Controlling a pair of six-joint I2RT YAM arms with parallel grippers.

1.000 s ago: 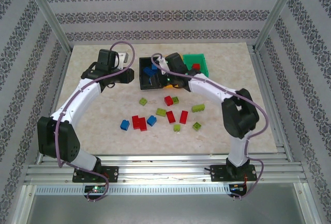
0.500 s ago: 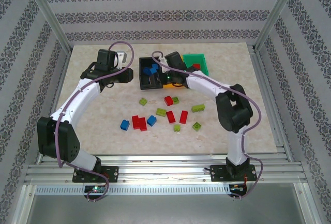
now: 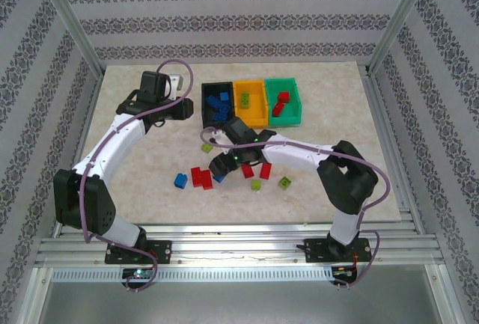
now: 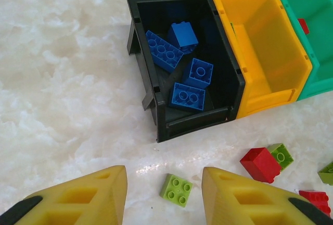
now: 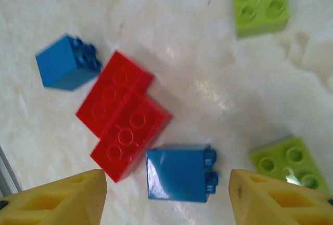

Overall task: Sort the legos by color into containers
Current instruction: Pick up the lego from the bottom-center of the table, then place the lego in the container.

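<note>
Three containers stand side by side at the back: a black bin (image 3: 208,107), an orange-yellow bin (image 3: 258,103) and a green bin (image 3: 293,99). Several blue legos (image 4: 186,96) lie in the black bin (image 4: 156,110). A lime lego (image 3: 245,99) sits in the orange-yellow one and red legos (image 3: 281,104) in the green one. My right gripper (image 3: 222,165) hangs open low over the loose pile. In the right wrist view a blue lego (image 5: 180,174) lies on its side between the open right gripper's (image 5: 167,178) fingers, untouched. My left gripper (image 4: 164,177) is open and empty, with a lime lego (image 4: 176,189) on the table below it.
Loose legos lie mid-table: a blue one (image 3: 180,180), joined red ones (image 3: 200,176), more red (image 3: 265,170) and lime ones (image 3: 286,182). In the right wrist view the red pair (image 5: 122,116) touches the blue lego's left side. Metal frame posts stand at the table's corners.
My right arm has swung back from above the black bin and come down over the loose legos, its jaws now wider. The left arm has stayed put.
</note>
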